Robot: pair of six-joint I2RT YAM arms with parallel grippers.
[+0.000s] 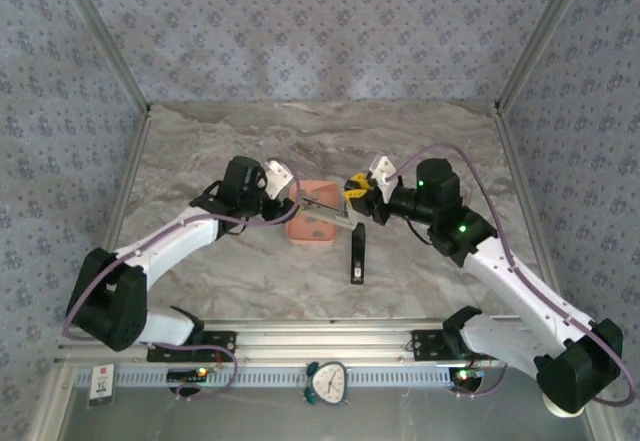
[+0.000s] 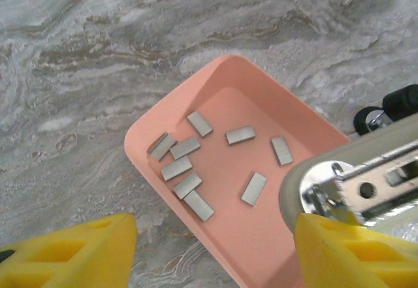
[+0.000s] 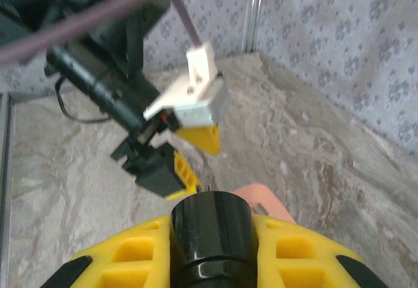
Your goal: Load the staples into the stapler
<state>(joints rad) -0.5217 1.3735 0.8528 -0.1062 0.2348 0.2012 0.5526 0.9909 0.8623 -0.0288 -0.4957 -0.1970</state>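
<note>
**Grey staples lie in the pink tray, stapler above its rim**

Nine staples [image 2: 187, 185] lie flat and loose on the floor of the one salmon-pink tray [image 2: 176, 98]. Six are bunched toward its left wall and three are spread farther right.

There is one stapler [image 1: 357, 256]. Its body is held up in the air by the right gripper. In the left wrist view its metal, grey-capped end reaches in over the tray's right rim.

Both grippers face each other across the tray, close together. The left gripper [image 2: 212, 236] hovers above the tray's near corner, jaws spread with nothing between them. The right gripper [image 3: 211, 228] is clenched on a black rounded piece, apparently part of the stapler.

Bare marble spreads left of the tray and beyond it. The tray sits mid-table, well apart from the patterned walls [image 1: 320, 21] on three sides.
</note>
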